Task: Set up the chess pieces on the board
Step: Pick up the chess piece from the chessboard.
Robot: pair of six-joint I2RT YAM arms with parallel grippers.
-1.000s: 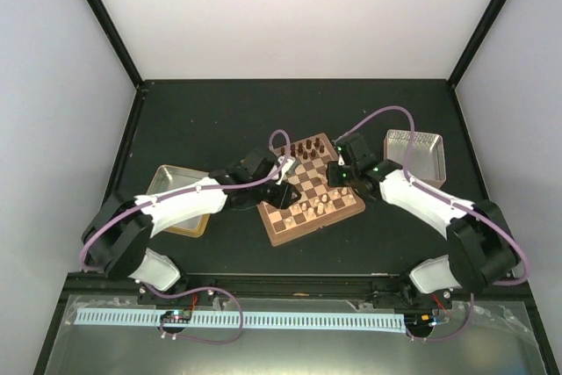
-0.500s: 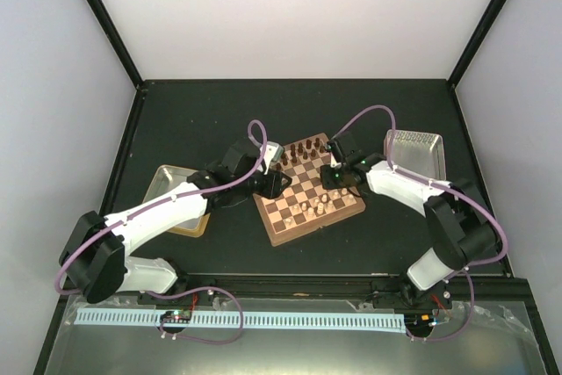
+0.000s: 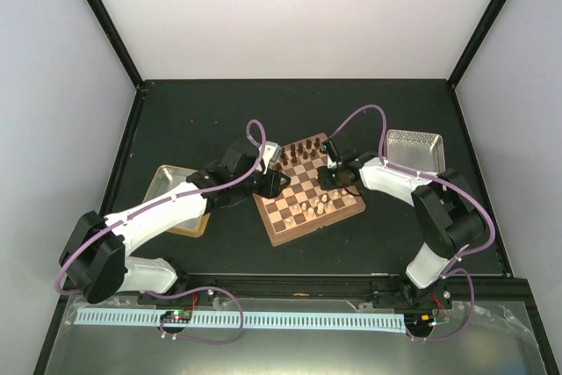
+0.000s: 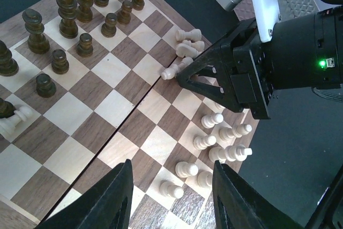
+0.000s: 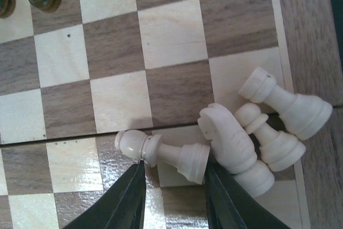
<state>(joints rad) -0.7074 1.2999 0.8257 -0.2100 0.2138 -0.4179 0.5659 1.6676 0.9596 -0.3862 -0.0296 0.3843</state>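
Top external view, entry one: square wooden chessboard (image 3: 283, 217) with dark brown and light tan squares and a brown border. It lies askew at the middle of the black tabletop (image 3: 202, 120), between two rectangular metal trays, one on the left (image 3: 162, 182) and one on the right (image 3: 414, 148).

Entry two: dark brown chessmen (image 4: 67, 6), upright in two rows along the far side of the board.

Entry three: cream chess pieces.
- A group of small cream pawns (image 4: 217, 138) stands on the near rows.
- A fallen heap rests at the board's right edge: a cream rook (image 5: 286, 105), a cream knight (image 5: 228, 135) and a cream pawn (image 5: 270, 140), all on their sides and touching.
- Just beside that heap, one fallen cream pawn (image 5: 163, 151) lies flat across the board's centre seam, its head pointing away from the heap.
- One more cream piece (image 4: 13, 122) lies among the dark men.

Entry four: left gripper (image 4: 172, 175), black. It sits over the middle of the board's left edge, near the dark men. Its jaws are well apart and there is nothing between them.

Entry five: right gripper (image 5: 174, 169), black, lowered at the right edge. Its jaws are partly apart, with one finger (image 5: 131, 197) below the fallen pawn's neck and the other beside its base. Whether they pinch it cannot be told.
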